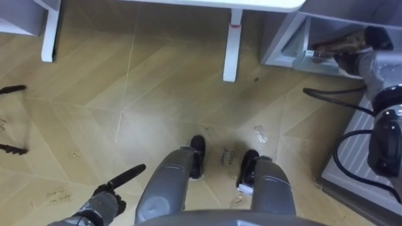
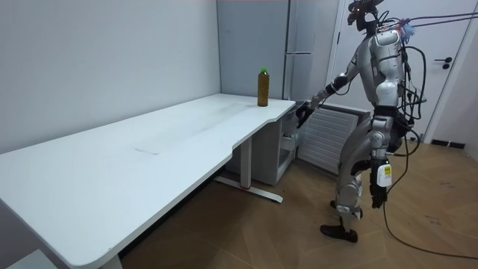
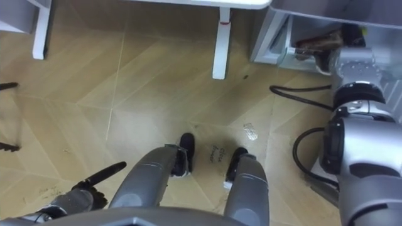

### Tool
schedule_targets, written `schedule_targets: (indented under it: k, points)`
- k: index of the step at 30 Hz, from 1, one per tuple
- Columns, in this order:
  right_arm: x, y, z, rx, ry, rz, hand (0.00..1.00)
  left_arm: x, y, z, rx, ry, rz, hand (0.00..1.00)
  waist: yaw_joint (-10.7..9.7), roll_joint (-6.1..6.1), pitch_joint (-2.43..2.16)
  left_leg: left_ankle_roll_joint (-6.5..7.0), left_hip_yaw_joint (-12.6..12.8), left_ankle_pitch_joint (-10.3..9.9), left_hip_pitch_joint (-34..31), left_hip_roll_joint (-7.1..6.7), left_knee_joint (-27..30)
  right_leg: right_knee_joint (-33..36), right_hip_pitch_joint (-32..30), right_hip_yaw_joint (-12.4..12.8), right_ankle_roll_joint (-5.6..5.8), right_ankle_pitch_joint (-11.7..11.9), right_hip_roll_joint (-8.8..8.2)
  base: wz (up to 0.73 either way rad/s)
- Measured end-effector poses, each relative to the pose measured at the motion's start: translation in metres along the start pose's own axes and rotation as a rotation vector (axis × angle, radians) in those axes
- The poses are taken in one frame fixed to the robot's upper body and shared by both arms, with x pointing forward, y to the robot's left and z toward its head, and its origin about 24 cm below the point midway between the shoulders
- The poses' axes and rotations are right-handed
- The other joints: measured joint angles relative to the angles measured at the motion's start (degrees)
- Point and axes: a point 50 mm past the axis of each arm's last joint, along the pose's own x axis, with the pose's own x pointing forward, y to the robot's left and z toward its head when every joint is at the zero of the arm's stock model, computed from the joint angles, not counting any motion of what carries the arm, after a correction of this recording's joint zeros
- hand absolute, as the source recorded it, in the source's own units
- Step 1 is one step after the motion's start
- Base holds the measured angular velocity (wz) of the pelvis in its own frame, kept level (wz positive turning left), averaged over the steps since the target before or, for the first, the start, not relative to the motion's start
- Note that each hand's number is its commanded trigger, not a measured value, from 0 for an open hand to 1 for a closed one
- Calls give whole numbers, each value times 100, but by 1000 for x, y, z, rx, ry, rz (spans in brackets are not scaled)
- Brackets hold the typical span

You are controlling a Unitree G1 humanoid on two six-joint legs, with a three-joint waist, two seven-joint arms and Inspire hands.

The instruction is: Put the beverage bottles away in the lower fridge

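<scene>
A long white desk [image 2: 149, 149] stands near a tall grey fridge [image 2: 299, 30]. The robot stands on the wooden floor [image 1: 157, 94] by the desk's far corner, its right arm stretched toward a low open grey compartment [image 1: 295, 37], probably the lower fridge. One drink bottle [image 2: 263, 87], brown with a green cap, stands upright on that corner, so it looks not yet put away. The right hand [image 1: 344, 44] is at the compartment's mouth beside something brownish. I cannot tell whether it grips anything. The left hand [image 1: 103, 202] hangs relaxed and empty.
</scene>
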Motion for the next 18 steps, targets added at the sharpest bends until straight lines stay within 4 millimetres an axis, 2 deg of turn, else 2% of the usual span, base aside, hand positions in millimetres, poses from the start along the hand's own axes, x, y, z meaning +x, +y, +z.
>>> schedule_targets:
  k: [5, 12, 14, 16, 17, 18]
  points:
    - [4, -20, 0, -26, 17, 21, 0, 0, 4, 2, 50, 6, -3, 0, -26, 6, -4, -3, -79, -2, 236, 5, -49, -99, 303, -99, 1, 4, 23, 6]
    - [8, -65, 2, -111, 28, 41, 0, 0, 17, 7, 146, 0, -33, 0, -23, -8, -18, -40, -150, -24, 969, 69, -338, -603, 1167, -229, 6, 95, 167, 0]
    - [9, -85, 2, -171, 31, 33, 0, 0, 21, 6, 138, 0, -38, 0, -34, -22, -67, -49, -196, -29, 1135, 92, -392, -811, 1410, -307, 1, 153, 209, 4]
    - [7, -119, 5, -266, 38, -19, 0, 0, 31, 2, 156, 6, -23, 0, -31, -100, -174, -56, -227, -33, 1384, 84, -530, -1011, 1690, -338, 29, 179, 234, 8]
    - [5, -133, 4, -311, 45, -35, 0, -1, 39, -2, 158, 16, -14, 0, -28, -129, -210, -60, -227, -36, 1519, 85, -609, -1133, 1846, -336, 43, 198, 258, 0]
    - [4, -139, 5, -335, 48, -44, 0, -1, 42, -4, 162, 19, -11, 0, -50, -143, -220, -62, -227, -37, 1600, 85, -648, -1195, 1934, -328, 48, 213, 271, -6]
